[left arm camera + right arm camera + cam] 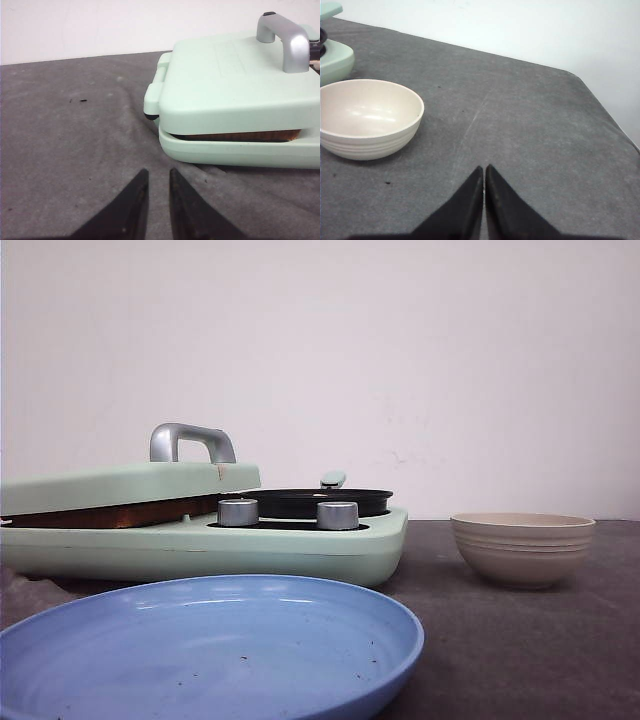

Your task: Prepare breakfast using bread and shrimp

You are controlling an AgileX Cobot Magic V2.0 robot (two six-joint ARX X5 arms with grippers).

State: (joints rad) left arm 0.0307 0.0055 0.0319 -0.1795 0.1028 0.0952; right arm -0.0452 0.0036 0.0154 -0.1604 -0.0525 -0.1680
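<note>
The bread shows only as a brown crust edge (120, 513) clamped between the lid and base of a mint-green sandwich maker (200, 545). The same edge shows in the left wrist view (240, 135). No shrimp is in view. My left gripper (158, 172) hovers over the grey cloth just short of the maker's corner, its jaws a narrow gap apart and empty. My right gripper (484, 167) is shut and empty over bare cloth, beside the beige ribbed bowl (367, 120), which looks empty. Neither gripper shows in the front view.
The maker's lid has a silver handle (287, 40). A black pan (310, 502) sits on its right side behind two silver knobs (238, 512). A blue plate (210, 650) lies in front. The bowl (522, 550) stands right. The table edge (612, 125) runs well away from my right gripper.
</note>
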